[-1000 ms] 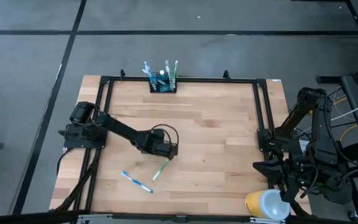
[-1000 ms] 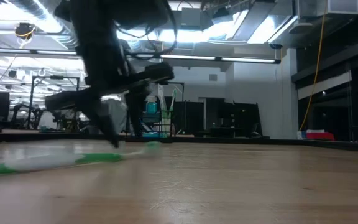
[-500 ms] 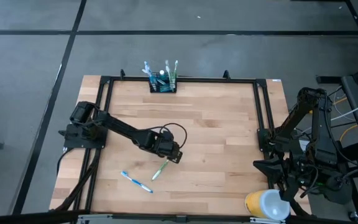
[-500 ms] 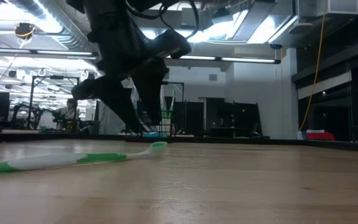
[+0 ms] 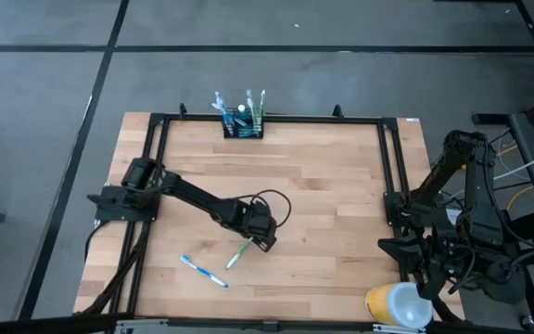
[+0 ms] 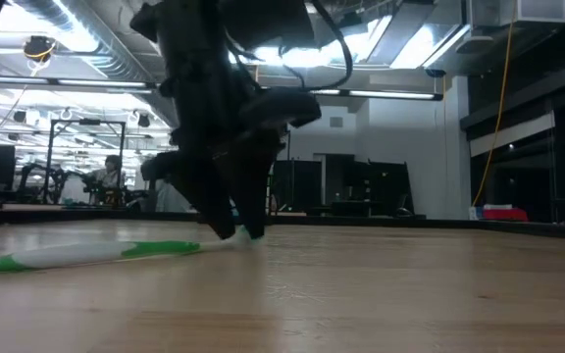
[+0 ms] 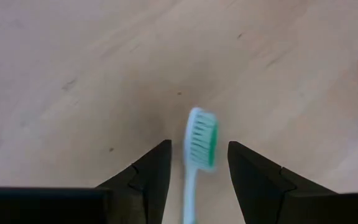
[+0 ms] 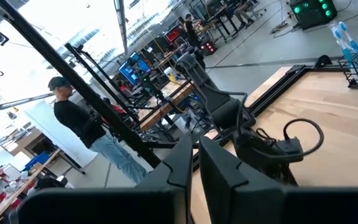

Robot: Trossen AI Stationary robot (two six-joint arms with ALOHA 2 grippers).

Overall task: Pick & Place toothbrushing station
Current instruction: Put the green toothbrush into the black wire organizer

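Wooden table [image 5: 323,186], workshop hall behind. Blue toothbrush [image 5: 203,271] at near edge, untouched. Green toothbrush [image 5: 238,252] beside it, long axis near-to-far, bristle head at far end. Left gripper [image 5: 265,240] down at table, fingers spread astride that head. Right gripper [image 8: 195,163] parked off right edge, pinched closed, empty. Toothbrushing station [image 5: 243,123] at far edge, well apart.

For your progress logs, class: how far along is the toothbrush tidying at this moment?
Done: several toothbrushes stand in the black mesh caddy at the table's far edge. In hand: the open left gripper straddles the green toothbrush, not yet gripped. Left: that one and the blue toothbrush. The right gripper waits, shut, at the table's right side.
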